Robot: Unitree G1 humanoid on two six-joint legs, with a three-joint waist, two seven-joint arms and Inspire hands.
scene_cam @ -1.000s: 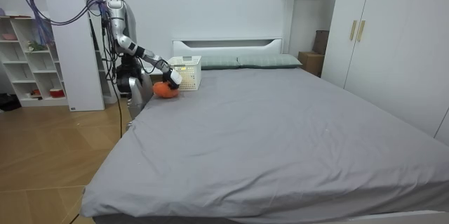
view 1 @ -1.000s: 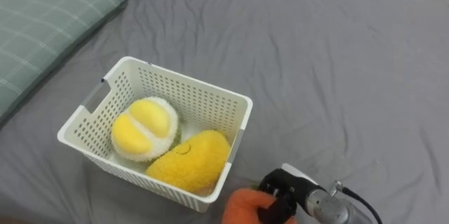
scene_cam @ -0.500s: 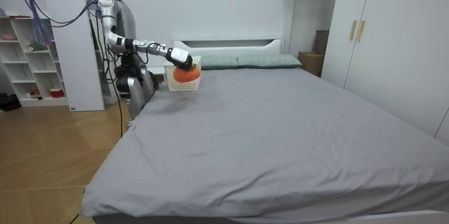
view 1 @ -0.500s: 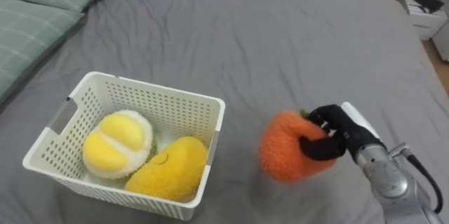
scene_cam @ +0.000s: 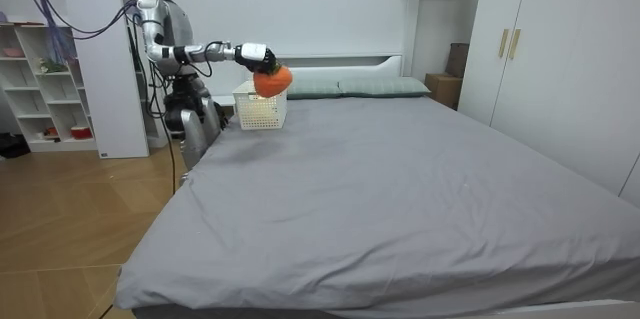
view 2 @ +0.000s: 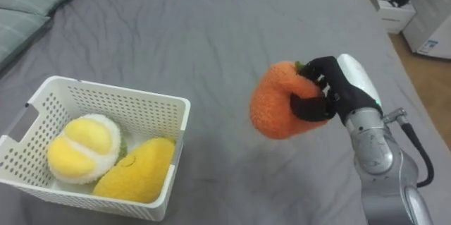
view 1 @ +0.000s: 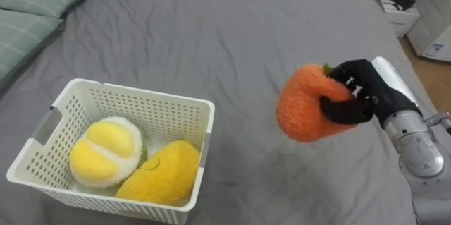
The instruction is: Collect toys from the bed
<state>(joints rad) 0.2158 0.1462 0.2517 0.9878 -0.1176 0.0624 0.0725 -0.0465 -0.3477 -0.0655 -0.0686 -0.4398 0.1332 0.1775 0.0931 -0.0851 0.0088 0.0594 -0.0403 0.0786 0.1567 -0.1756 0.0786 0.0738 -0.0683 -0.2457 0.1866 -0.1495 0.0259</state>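
Right robot hand point(view 1: 366, 96) has its dark fingers curled round an orange plush toy point(view 1: 301, 108) and holds it in the air above the grey bed point(view 1: 211, 34), apart from the white basket point(view 1: 141, 93). That basket sits near the bed's head-end corner beside the green pillows point(view 1: 32, 3), with a round yellow-and-white plush point(view 1: 104, 153) and a long yellow plush point(view 1: 158, 177) inside, touching each other.

Orange plush point(view 1: 304, 112) aloft in fingers point(view 1: 345, 109); round yellow plush point(view 1: 104, 153), oblong yellow plush point(view 1: 161, 176) in basket point(view 1: 134, 92).
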